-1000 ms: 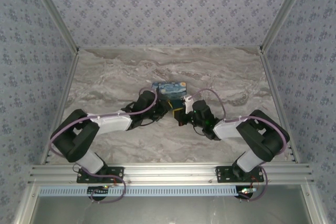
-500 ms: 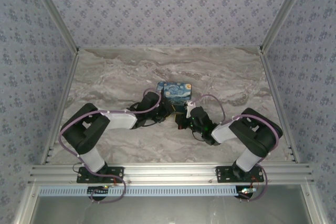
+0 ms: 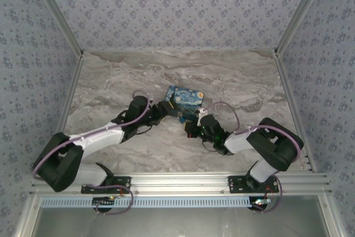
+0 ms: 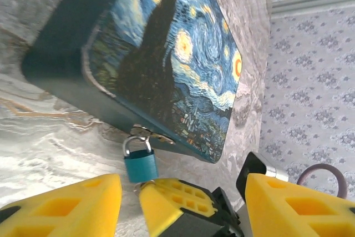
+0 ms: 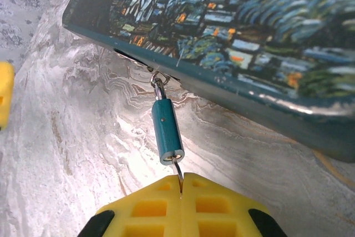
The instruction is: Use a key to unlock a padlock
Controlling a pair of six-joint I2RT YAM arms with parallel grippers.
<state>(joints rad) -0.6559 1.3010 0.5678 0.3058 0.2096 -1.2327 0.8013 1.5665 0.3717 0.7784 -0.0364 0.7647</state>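
The small teal padlock [image 5: 167, 134] hangs by its silvery shackle from the hasp of the starry-night box [image 5: 233, 31]. My right gripper [image 5: 181, 180] is shut on the key [image 5: 178, 170], a thin metal sliver whose tip sits in the keyhole at the padlock's bottom. In the left wrist view the padlock [image 4: 140, 164] hangs free just beyond my left gripper [image 4: 183, 209], which is open. Its yellow fingers [image 4: 66, 203] stand wide apart on either side of the right gripper's yellow fingertips [image 4: 175, 201]. From above, both grippers [image 3: 166, 109] [image 3: 190, 127] meet at the box's near edge.
The painted box [image 3: 186, 99] lies mid-table on the marble top [image 3: 111, 81]. Patterned walls close the back and sides, with metal rails [image 3: 288, 87] along the table's edges. Open marble lies left, right and behind the box.
My left gripper has opened and let go of the padlock, and the left arm has stretched out and lifted its gripper. The right gripper stays shut on the key at the padlock.
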